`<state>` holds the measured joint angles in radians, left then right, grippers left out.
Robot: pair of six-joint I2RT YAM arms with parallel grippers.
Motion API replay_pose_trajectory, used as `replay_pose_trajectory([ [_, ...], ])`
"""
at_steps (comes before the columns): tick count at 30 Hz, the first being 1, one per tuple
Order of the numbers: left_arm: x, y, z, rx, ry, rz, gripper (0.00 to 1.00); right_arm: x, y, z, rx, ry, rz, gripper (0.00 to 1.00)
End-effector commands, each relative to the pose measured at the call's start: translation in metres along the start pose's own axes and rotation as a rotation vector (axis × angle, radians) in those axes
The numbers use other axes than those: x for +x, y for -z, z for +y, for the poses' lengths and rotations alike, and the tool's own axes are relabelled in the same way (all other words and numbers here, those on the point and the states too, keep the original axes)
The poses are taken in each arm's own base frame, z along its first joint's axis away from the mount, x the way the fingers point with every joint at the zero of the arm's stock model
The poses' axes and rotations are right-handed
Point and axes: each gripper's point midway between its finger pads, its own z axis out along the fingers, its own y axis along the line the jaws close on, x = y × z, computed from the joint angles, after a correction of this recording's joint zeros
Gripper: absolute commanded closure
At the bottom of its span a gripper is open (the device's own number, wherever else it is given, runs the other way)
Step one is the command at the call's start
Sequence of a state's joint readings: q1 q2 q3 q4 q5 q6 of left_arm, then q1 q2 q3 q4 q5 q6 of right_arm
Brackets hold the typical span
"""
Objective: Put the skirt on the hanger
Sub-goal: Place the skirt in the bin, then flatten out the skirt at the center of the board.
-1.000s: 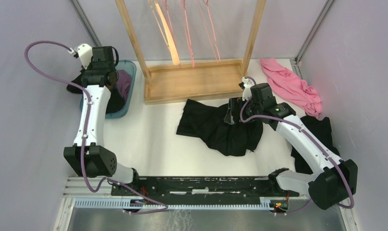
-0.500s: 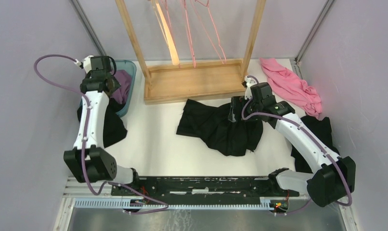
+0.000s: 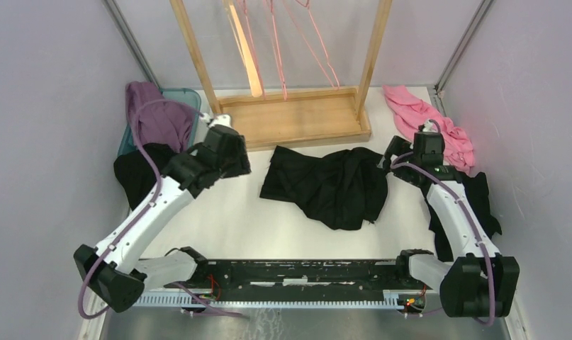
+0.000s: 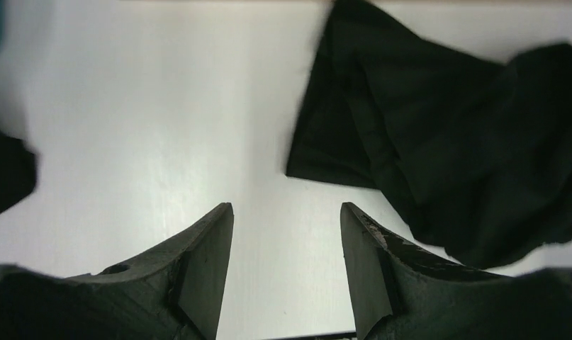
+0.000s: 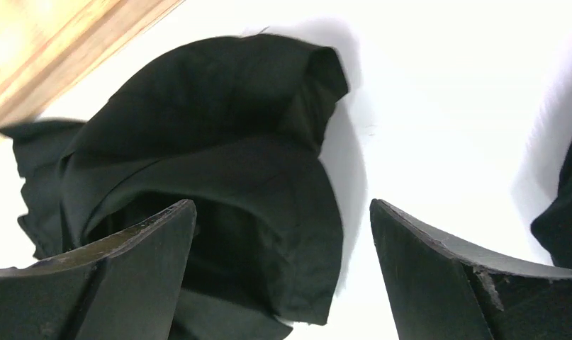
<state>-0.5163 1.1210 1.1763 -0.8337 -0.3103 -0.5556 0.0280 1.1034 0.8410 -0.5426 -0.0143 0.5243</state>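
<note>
A teal tub [image 3: 193, 94] sat at the far left of the bench [image 3: 219, 212]. A purple cloth [image 3: 155, 117] was heaped in it and hung over its rim. A black cloth [image 3: 134, 177] lay right at the tub's near side. I could not tell if any of it was inside.

The skirt [image 3: 332, 184] lay in a crumpled heap on the bench, just in front of the wooden rack [image 3: 297, 124] and between the two arms. The hanger [image 3: 247, 53] hung on the rack, well apart from the skirt, next to thin pink wire hangers [image 3: 300, 42].

The left pincer [image 4: 286, 237] was apart, with nothing in it. It pointed at bare bench just beside the skirt's left edge. The right pincer [image 5: 281, 212] was wide apart and held nothing too. It was at the skirt's right end, one finger over the cloth and one over the bench.

Only the top view showed the inside of the tub, the hanger and a pink cloth [image 3: 432, 124] in the far right corner. It also showed a dark cloth [image 3: 481, 202] lying under the right arm. The left wrist view showed just a sliver of teal in its top corner. The right wrist view showed a strip of the rack's base and an edge of the dark cloth. The gaps between the fingers showed clearly only in the wrist views.
</note>
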Motion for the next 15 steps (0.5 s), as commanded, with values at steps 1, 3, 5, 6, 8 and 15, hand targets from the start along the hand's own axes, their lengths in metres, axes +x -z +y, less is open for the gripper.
replay_pose_trajectory([
  [1,0.032,0.003,-0.046,0.059,-0.01,0.022,0.36,-0.021,-0.017,-0.019,0.032,-0.147,-0.09,0.02],
  [3,0.051,0.004,-0.078,0.123,-0.057,0.046,0.36,-0.023,-0.032,-0.022,0.032,-0.176,-0.079,0.04],
  [5,0.07,0.006,-0.11,0.174,-0.099,0.064,0.37,-0.025,-0.048,-0.024,0.042,-0.195,-0.061,0.05],
  [6,0.077,0.007,-0.124,0.187,-0.128,0.062,0.37,-0.026,-0.056,-0.025,0.044,-0.206,-0.054,0.06],
  [8,0.09,0.001,-0.147,0.176,-0.177,0.058,0.36,-0.031,-0.068,-0.025,0.045,-0.227,-0.054,0.06],
  [15,0.117,-0.045,-0.208,0.169,-0.277,0.082,0.33,-0.044,-0.097,-0.021,0.044,-0.259,-0.044,0.09],
])
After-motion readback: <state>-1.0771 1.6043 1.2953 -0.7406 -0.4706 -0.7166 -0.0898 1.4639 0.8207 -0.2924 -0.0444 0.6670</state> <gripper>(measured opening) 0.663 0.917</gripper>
